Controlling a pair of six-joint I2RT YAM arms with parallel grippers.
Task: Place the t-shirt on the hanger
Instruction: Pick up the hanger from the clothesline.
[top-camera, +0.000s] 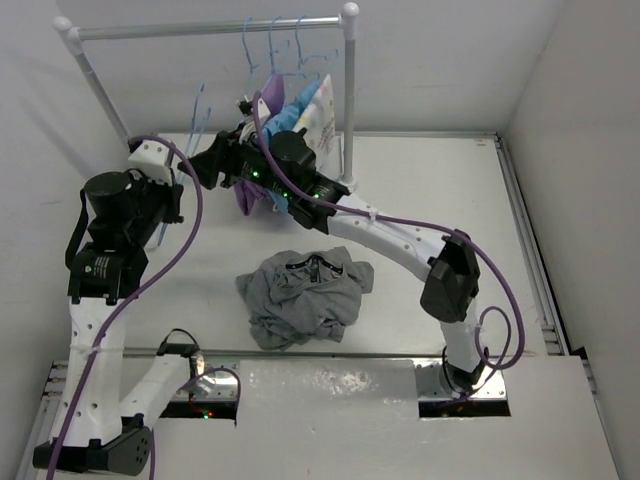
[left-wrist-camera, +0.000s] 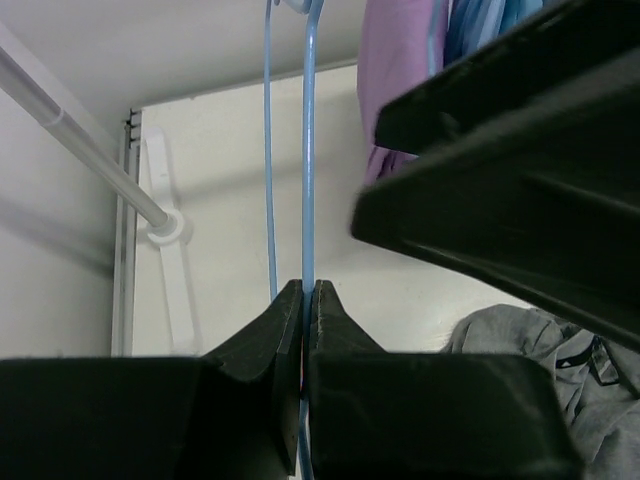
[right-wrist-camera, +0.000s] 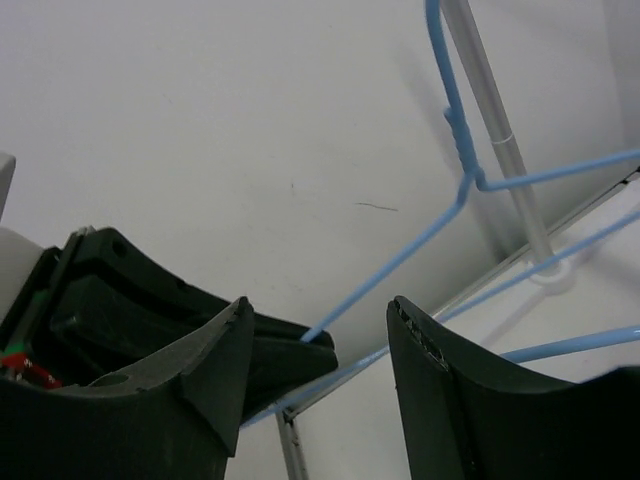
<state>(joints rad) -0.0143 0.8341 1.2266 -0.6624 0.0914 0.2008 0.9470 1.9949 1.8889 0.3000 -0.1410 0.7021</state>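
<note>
We saw left gripper (left-wrist-camera: 308, 300) pressed together on the hanger (left-wrist-camera: 308, 150), pinching its thin blue wire, held up near the rack (top-camera: 210, 28) | right gripper (right-wrist-camera: 318, 318) spread, hanger wire running between its fingers | t-shirt (top-camera: 305, 295) lay crumpled on the table (top-camera: 430, 180) between the arms

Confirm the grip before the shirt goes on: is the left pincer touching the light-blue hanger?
Touching. The left wrist view shows the left pincer shut on the hanger, its blue wire pinched between the closed jaws with no gap.
</note>
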